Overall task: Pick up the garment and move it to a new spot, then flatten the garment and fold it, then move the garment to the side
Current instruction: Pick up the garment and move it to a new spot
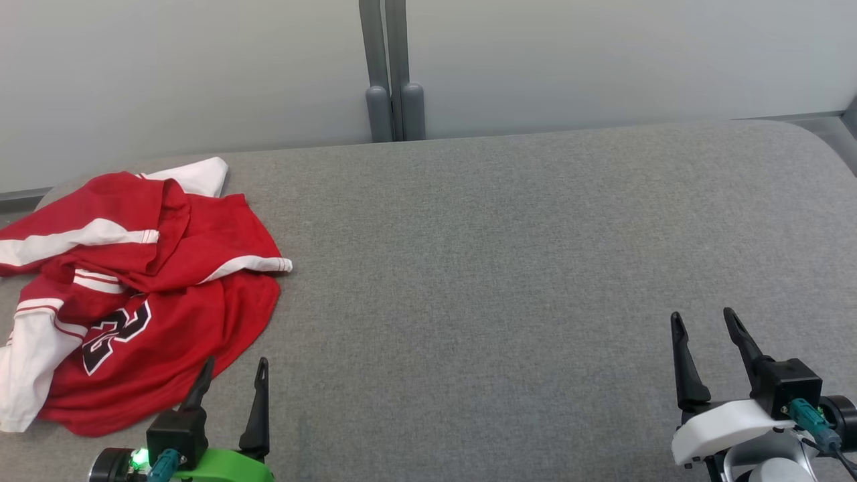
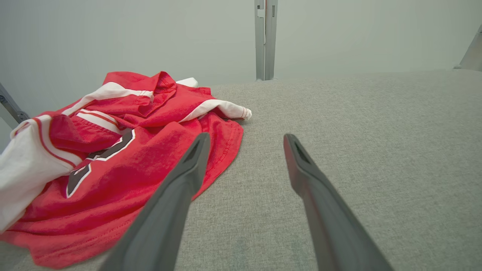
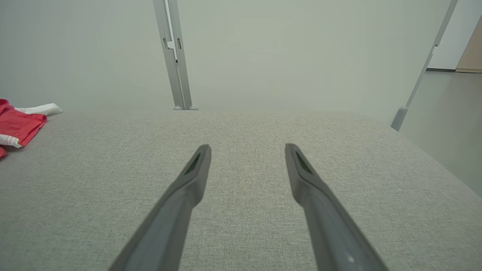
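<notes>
Garment [image 1: 134,294] crumpled on counter [image 1: 502,268], just ahead-left of left tool [image 1: 236,365], hem beside its left finger. Right tool [image 1: 702,314] well apart, garment far to its left. Both open, empty. Left arm nearer, so prob. its grab.

You can see one garment [image 1: 154,294], by the left edge of the one desk [image 1: 502,268]. You have a left end effector [image 1: 236,365] and a right end effector [image 1: 702,316], so two in all. Each has two dark fingers [image 1: 684,368]. Two grey posts [image 1: 378,110] stand at the far edge.
</notes>
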Controlling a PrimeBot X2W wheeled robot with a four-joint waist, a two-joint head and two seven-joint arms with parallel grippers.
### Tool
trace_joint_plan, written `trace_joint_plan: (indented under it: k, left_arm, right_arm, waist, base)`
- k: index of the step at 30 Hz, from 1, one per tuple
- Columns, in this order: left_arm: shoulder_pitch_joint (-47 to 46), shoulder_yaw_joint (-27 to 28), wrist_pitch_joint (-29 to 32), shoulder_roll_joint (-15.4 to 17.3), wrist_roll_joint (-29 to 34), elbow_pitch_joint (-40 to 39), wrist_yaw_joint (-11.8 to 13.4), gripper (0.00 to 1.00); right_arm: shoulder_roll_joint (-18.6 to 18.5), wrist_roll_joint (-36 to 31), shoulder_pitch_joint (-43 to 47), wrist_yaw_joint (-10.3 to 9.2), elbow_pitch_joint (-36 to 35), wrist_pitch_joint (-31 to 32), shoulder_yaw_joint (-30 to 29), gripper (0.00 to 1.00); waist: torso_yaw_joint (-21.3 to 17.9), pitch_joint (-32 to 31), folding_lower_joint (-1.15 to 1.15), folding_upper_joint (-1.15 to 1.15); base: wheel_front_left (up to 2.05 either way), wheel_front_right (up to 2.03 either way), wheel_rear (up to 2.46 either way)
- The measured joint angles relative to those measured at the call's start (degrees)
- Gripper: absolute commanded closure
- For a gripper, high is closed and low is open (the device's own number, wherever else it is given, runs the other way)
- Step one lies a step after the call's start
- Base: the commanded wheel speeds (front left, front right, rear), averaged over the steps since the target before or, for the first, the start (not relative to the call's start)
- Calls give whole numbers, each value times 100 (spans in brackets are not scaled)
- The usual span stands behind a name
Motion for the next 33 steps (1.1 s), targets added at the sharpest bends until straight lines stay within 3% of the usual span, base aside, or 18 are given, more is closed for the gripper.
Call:
trace_joint_plan:
  k: [11, 17, 22, 33]
  left_arm:
    - [18, 58, -27, -45, 75, 62, -14, 0]
    - [6, 43, -36, -71, 75, 151, -31, 0]
    - [-48, 19, -37, -86, 76, 211, -32, 0]
    - [116, 300, -37, -68, 67, 270, -34, 0]
  right_arm:
    - [-1, -67, 19, 0, 40, -26, -21, 0]
    - [1, 23, 90, 0, 65, -26, 0, 0]
    - [1, 80, 138, 0, 52, -26, 16, 0]
    - [5, 78, -77, 1, 145, -26, 631, 0]
  waist:
    - [-36, -10, 0, 0]
    - [139, -21, 0, 0]
    - [476, -39, 0, 0]
    - [1715, -94, 0, 0]
  base:
    - [0, 0, 0]
    - [0, 0, 0]
    - [0, 0, 0]
    - [0, 0, 0]
